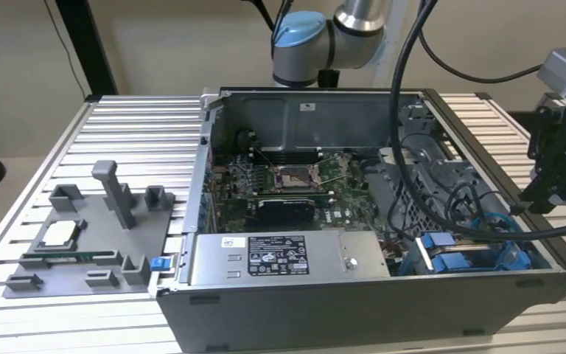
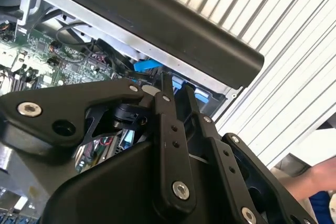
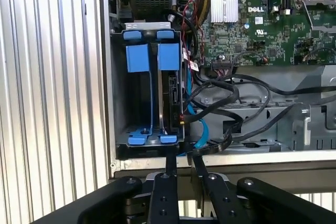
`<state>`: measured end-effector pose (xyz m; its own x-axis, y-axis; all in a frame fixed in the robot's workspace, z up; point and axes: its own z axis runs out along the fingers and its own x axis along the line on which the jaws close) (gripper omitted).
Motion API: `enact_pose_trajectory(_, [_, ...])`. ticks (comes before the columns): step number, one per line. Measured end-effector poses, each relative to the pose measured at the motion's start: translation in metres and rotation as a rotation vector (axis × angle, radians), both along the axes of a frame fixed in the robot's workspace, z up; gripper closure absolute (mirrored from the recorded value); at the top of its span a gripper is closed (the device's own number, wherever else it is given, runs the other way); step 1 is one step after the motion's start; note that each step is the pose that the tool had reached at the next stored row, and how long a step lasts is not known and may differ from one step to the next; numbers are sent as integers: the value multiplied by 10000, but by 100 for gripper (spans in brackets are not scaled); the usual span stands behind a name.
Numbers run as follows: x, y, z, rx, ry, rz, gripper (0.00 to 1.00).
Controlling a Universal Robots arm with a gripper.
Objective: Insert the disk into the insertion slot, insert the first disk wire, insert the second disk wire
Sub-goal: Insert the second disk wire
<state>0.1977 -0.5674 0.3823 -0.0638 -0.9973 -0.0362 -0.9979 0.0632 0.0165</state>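
Observation:
The insertion slot (image 3: 118, 93) is a grey metal bay with blue rails in the case corner; it also appears in the exterior view (image 1: 470, 254). Two blue carriers stand side by side in it. The one nearer the motherboard shows the dark edge of the disk (image 3: 173, 98), seated, connector facing out. A blue flat wire (image 3: 192, 114) and black wires (image 3: 226, 93) lie loose beside the bay. My gripper (image 3: 185, 163) hangs just outside the case wall, above the bay, open by a narrow gap with nothing between the fingers. It also shows in the other two views (image 1: 521, 208) (image 2: 176, 90).
The open computer case (image 1: 362, 295) sits on a ribbed aluminium table (image 1: 135, 133), with the green motherboard (image 1: 283, 184) and grey power-supply box (image 1: 283, 258) inside. A grey fixture tray (image 1: 77, 243) with parts lies at the exterior view's left. A person's hand (image 2: 315, 179) rests beyond the case.

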Motion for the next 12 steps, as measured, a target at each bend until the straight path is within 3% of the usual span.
enact_pose_trajectory(3, [2, 0, 0, 1, 7, 0, 0])
enact_pose_trajectory(6, [12, 0, -1, -12, 167, 0, 0])
enact_pose_trajectory(10, [42, 0, -14, -11, 240, 2, 0])
enact_pose_trajectory(12, [64, 0, -30, -12, 336, 2, 0])
